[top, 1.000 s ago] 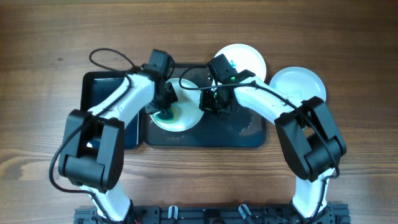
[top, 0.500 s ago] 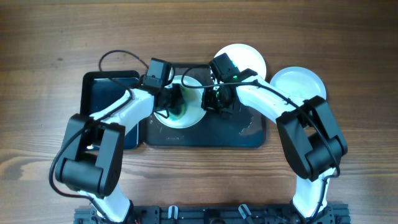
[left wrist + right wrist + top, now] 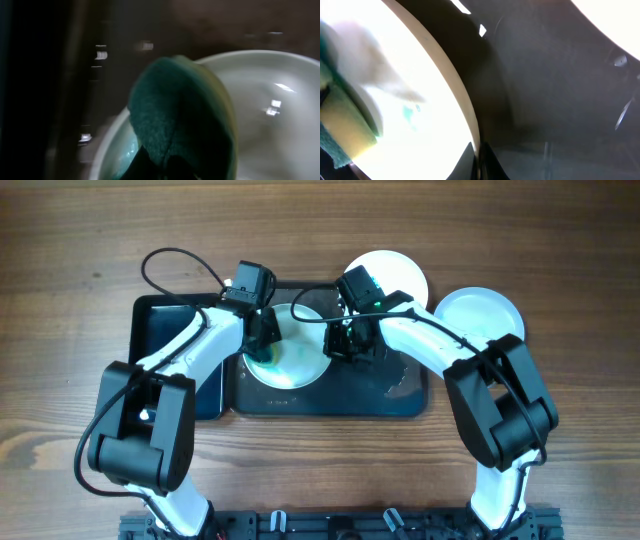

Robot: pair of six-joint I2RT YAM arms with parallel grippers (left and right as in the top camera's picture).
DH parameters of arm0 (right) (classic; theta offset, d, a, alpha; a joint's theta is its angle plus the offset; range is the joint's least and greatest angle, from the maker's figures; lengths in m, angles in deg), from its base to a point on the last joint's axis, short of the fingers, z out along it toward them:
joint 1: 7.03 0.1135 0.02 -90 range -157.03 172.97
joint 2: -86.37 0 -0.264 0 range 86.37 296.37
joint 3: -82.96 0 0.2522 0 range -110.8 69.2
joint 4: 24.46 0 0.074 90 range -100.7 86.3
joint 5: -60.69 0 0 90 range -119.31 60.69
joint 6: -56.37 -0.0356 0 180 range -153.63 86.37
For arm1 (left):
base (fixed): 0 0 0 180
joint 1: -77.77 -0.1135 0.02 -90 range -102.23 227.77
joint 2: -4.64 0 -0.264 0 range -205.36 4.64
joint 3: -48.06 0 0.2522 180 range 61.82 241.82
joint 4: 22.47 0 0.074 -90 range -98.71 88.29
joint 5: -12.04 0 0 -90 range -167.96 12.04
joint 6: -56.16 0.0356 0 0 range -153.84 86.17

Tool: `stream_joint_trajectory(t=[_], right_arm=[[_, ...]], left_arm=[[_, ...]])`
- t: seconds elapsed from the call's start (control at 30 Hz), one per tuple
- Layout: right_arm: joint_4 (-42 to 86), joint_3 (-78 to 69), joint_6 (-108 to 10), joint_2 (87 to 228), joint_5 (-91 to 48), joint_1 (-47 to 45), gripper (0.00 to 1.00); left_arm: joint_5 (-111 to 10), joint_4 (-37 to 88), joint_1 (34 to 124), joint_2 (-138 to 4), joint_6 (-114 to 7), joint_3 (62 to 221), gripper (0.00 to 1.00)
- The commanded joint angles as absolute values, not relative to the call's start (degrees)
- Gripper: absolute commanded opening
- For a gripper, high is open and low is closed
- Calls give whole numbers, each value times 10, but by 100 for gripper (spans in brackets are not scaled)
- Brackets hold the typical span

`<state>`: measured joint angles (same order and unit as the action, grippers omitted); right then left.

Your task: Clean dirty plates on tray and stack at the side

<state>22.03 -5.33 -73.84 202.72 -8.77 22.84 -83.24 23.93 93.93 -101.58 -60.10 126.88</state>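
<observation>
One plate (image 3: pixel 296 366) with green sponge (image 3: pixel 185 115) on the tray (image 3: pixel 345 396)

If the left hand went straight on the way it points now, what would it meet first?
Its sponge would press into the white plate on the tray, likely near the rim; depth is unclear.

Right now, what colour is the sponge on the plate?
The sponge is dark green over yellow; see left wrist view.
</observation>
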Motion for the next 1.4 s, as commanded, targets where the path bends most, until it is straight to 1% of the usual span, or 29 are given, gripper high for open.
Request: stream_joint_trajectory(t=[0.0,0.1,0.17,0.2,0.4,0.5,0.7,0.77,0.83,1.03,1.13,1.17,1.23,1.37], right_arm=[[225,-46,-724,2040,-109,232,4],[224,-46,-725,2040,-109,232,4],[224,-46,-724,2040,-109,232,5],[224,-46,-724,2040,-109,232,4],[220,-43,-722,2040,-109,232,4],[219,-43,-722,2040,-109,232,4],[219,-43,-717,2040,-109,232,5],[219,-43,-717,2040,-109,232,4],[219,-43,-717,2040,-109,232,4],[219,-43,-715,2040,-106,233,4],[217,-43,-713,2040,-104,233,4],[217,-43,-713,2040,-104,233,4],[217,-43,-712,2040,-104,233,4],[216,-43,-711,2040,-100,233,4]], left_arm=[[-922,250,934,-1024,-610,1274,4],[-849,243,934,-1026,-576,1273,4],[-758,229,938,-1034,-523,1272,4],[-735,226,941,-1039,-507,1272,4],[-684,221,967,-1063,-485,1266,4],[-636,210,979,-1061,-444,1268,4],[-571,209,969,-1045,-430,1299,4],[-568,209,963,-1039,-430,1307,4],[-591,209,953,-1037,-444,1310,4],[-843,260,924,-1038,-613,1309,4],[-898,287,917,-1039,-665,1309,4],[-900,296,916,-1039,-677,1309,4],[-868,308,915,-1039,-684,1309,4],[-744,329,924,-1039,-684,1304,4]])
